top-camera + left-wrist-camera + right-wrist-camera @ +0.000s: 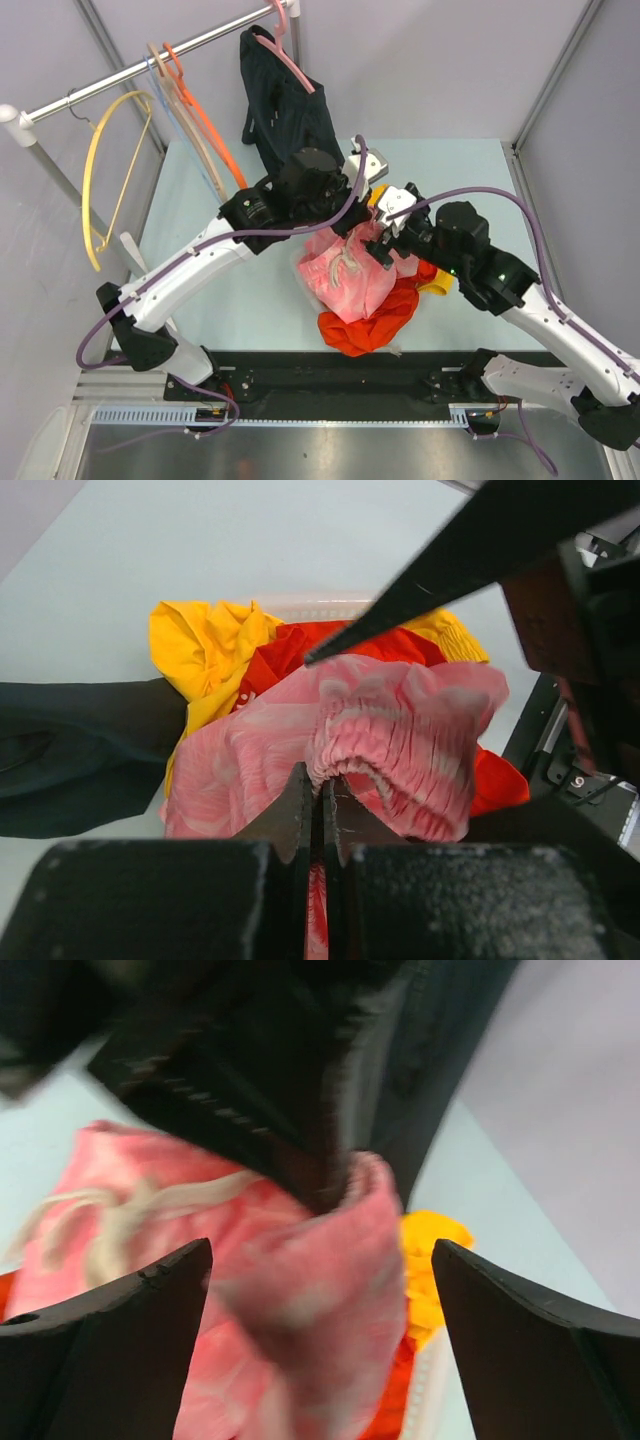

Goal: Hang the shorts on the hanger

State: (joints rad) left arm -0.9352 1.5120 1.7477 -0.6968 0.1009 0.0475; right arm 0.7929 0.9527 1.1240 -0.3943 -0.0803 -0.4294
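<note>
The pink shorts (pixel 348 275) with a white drawstring (pixel 350 262) hang lifted above a pile of clothes at the table's middle. My left gripper (pixel 355 212) is shut on their gathered waistband (pixel 390 730), its fingertips pinching the fabric edge (pixel 322 780). My right gripper (pixel 387 240) is open. Its two fingers stand either side of a raised fold of the shorts (pixel 330 1280) without touching it, midway point (pixel 322 1250). The left fingers (pixel 300 1150) show above that fold. The yellow hanger (pixel 95 190) hangs on the rail at far left, away from both grippers.
An orange-red garment (pixel 370 322) and a yellow garment (pixel 438 285) lie under the shorts in a pale basket (pixel 300 602). A black garment (pixel 285 110) on a pink hanger (pixel 290 60) and an orange hanger (pixel 205 120) hang from the metal rail (pixel 140 68).
</note>
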